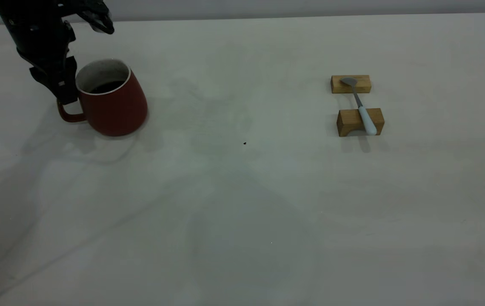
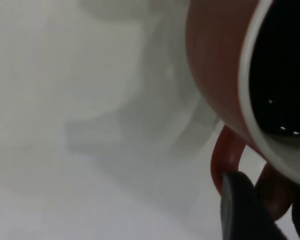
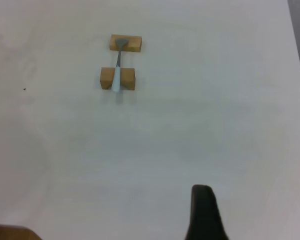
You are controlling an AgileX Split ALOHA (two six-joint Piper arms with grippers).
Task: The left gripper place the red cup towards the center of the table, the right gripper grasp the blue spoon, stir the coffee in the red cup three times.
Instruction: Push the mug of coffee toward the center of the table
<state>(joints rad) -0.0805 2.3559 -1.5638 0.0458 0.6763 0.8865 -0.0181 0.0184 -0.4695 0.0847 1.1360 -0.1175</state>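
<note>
The red cup (image 1: 112, 102) stands upright on the table (image 1: 242, 204) at the far left, with dark coffee (image 1: 106, 86) inside. My left gripper (image 1: 66, 91) comes down at its handle and is closing on it; in the left wrist view the gripper (image 2: 272, 212) has the red handle (image 2: 230, 150) between its dark fingers (image 2: 240, 205). The blue spoon (image 1: 361, 106) lies across two wooden blocks at the right. My right gripper (image 3: 202, 212) is far from the spoon (image 3: 117, 67) and is outside the exterior view.
The spoon's bowl rests on the farther tan block (image 1: 351, 83) and its handle on the nearer one (image 1: 360, 122). A tiny dark speck (image 1: 244, 143) lies near the table's middle. Bare tabletop stretches between cup and blocks.
</note>
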